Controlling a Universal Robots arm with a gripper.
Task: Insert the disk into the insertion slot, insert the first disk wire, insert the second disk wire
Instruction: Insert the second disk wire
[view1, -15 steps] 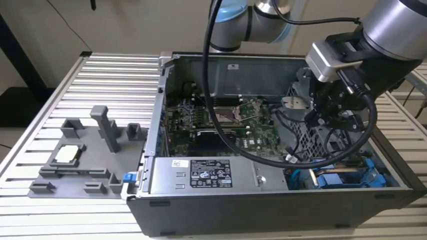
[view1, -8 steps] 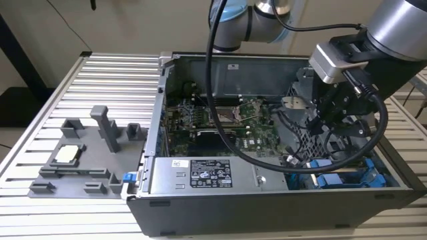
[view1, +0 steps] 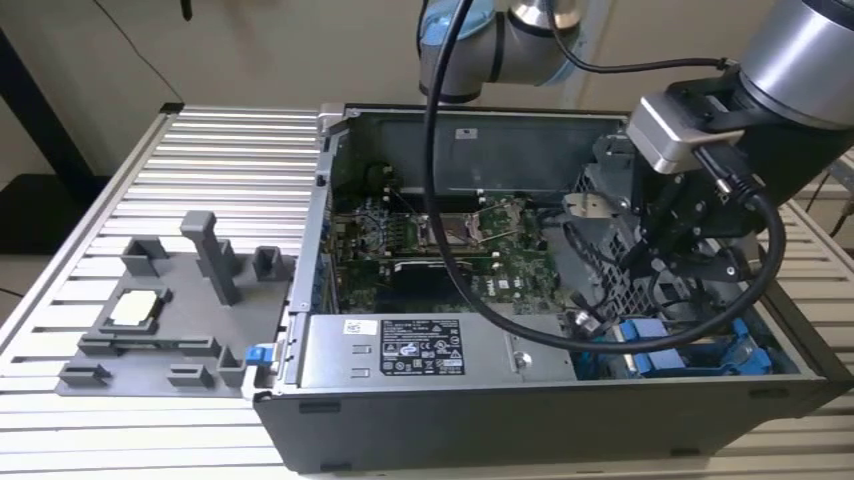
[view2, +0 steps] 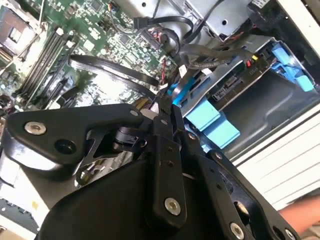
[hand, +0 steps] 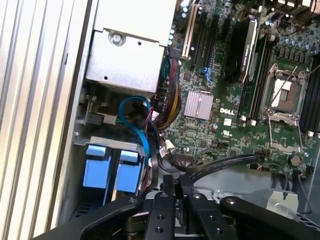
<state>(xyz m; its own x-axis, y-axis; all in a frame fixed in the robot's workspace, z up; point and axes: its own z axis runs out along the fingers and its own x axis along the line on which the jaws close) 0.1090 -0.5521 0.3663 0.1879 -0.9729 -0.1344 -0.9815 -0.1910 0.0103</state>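
Observation:
The disk (view1: 694, 352), in its bright blue carrier, lies in the insertion slot (view1: 607, 215) at the case corner nearest the exterior view's right. Its blue tabs (view2: 212, 120) (hand: 112, 170) face the motherboard in both wrist views. My gripper (view1: 663, 290) reaches down into the case just beside the slot. The fingertips (view2: 165, 102) (hand: 170, 182) are pressed together on the end of a flat black disk wire (view2: 110, 70) (hand: 220, 164) that loops over the board. A thin blue wire (hand: 142, 125) curves past the slot's mouth.
A grey power supply box (view1: 400, 350) with a white sticker lines the case's front wall. The green motherboard (view1: 441, 240) covers the case floor. A grey fixture tray (view1: 147, 320) with upright posts stands on the slatted table (view1: 214, 150). Cable bundles (hand: 167, 100) crowd the drive area.

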